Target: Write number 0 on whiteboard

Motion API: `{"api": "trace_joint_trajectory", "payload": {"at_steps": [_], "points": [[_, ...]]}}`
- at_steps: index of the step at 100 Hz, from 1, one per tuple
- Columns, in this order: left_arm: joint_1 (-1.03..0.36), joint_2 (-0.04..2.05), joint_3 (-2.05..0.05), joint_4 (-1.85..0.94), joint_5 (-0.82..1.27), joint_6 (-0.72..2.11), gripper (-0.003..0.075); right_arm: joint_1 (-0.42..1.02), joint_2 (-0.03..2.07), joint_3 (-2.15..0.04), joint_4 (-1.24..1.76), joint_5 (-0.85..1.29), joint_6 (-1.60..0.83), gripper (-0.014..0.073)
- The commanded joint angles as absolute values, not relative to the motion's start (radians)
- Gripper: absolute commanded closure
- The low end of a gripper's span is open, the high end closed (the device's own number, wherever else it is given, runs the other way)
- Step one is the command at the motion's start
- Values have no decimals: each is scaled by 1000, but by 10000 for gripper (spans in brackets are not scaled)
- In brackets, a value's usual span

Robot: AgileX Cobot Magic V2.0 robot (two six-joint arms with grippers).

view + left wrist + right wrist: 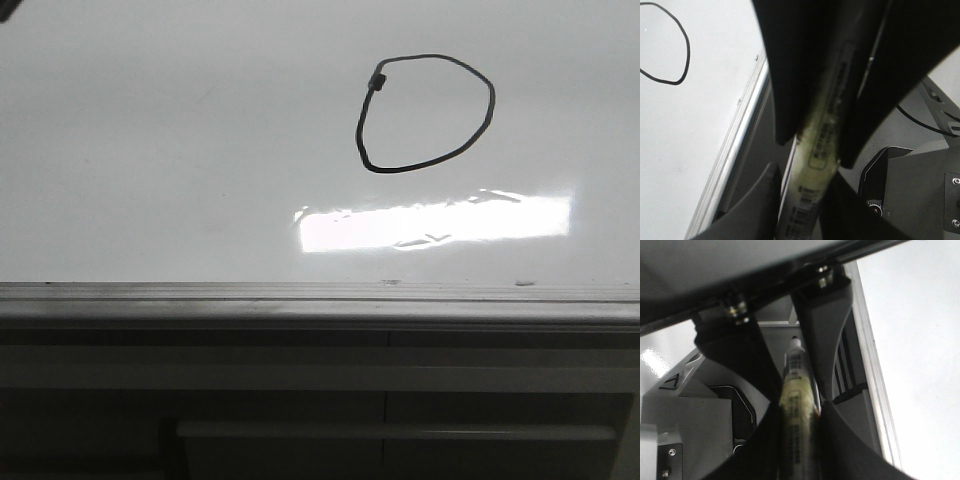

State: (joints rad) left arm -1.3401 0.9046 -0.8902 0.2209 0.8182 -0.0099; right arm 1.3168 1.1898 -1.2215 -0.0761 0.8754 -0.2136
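Number 0 closed on whiteboard; left gripper and right gripper both clamp one marker, likely recapping

My board looked glossy and smooth, throwing back glare; its rail was brushed grey metal. My claw fingers were matt black plastic.
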Motion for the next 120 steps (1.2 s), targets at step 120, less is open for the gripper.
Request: {"api": "trace_joint_trajectory", "payload": {"at_steps": [120], "points": [[-1347, 900, -924, 227, 654, -22, 740, 1317, 1172, -1256, -50, 815, -220, 644]]}}
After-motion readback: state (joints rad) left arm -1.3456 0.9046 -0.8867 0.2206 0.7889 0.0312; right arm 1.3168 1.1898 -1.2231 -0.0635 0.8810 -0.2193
